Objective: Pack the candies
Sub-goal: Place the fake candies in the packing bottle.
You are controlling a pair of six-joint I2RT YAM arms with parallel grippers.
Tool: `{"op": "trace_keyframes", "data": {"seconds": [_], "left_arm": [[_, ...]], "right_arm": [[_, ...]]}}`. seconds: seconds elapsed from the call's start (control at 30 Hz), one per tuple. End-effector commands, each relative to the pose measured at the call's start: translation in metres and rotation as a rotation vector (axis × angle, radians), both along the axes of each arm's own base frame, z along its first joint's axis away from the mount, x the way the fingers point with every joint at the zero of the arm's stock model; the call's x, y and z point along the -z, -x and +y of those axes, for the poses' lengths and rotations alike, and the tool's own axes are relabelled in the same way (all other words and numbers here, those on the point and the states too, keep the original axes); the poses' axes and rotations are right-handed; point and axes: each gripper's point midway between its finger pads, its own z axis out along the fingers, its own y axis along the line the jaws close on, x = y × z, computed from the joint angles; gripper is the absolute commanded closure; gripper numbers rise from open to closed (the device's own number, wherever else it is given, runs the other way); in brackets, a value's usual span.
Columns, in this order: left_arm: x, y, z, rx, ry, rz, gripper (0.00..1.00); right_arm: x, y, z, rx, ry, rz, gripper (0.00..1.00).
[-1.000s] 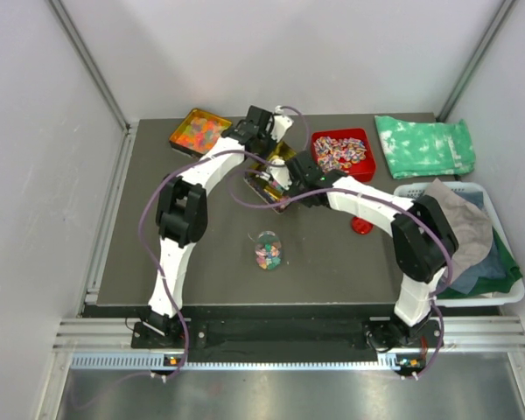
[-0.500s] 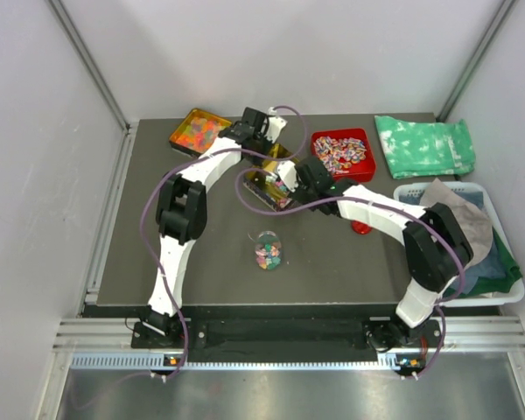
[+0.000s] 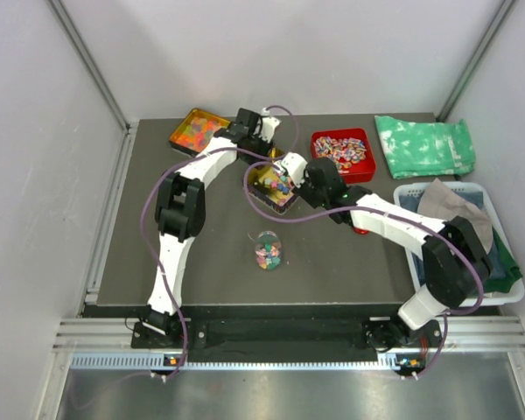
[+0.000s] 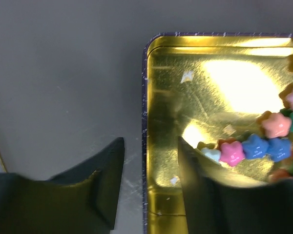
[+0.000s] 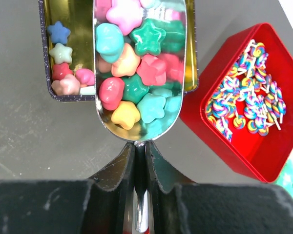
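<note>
The candies are small star-shaped sweets in pink, green, blue, yellow and red. A heap of them point(image 5: 136, 73) fills a metal scoop point(image 5: 178, 114), and my right gripper point(image 5: 140, 151) is shut on the scoop's thin handle. The scoop hangs over a gold tin point(image 5: 71, 29), where more candies point(image 5: 68, 73) lie. My left gripper point(image 4: 150, 141) is open and straddles the tin's point(image 4: 185, 122) left wall, one finger outside and one inside, near loose candies point(image 4: 263, 141). A small clear jar point(image 3: 268, 250) holding candies stands in front of the tin point(image 3: 264, 188).
A red tray point(image 5: 244, 161) of striped wrapped sweets sits right of the tin. An orange tray point(image 3: 197, 129) of gummies is at the back left. A green cloth point(image 3: 424, 144) and a white basket point(image 3: 420, 188) of cloths lie on the right. A red lid point(image 3: 361, 227) rests by the right arm.
My left gripper has opened and let go of the tin's wall. The tin has stayed about where it was. My right gripper has risen a little with the loaded scoop.
</note>
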Motion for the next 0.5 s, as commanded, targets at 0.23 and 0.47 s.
{"op": "trace_keyframes", "data": {"seconds": [0.23,0.47], "left_arm": [[-0.056,-0.024,-0.013,-0.012,0.167,-0.090,0.14],[-0.109,-0.020,-0.003,0.010,0.213,-0.144,0.01]], "right_arm": [[-0.066,-0.004,0.003,0.019,-0.187,-0.153,1.00],[-0.079,0.011,-0.004,-0.006,-0.186,-0.152,1.00]]}}
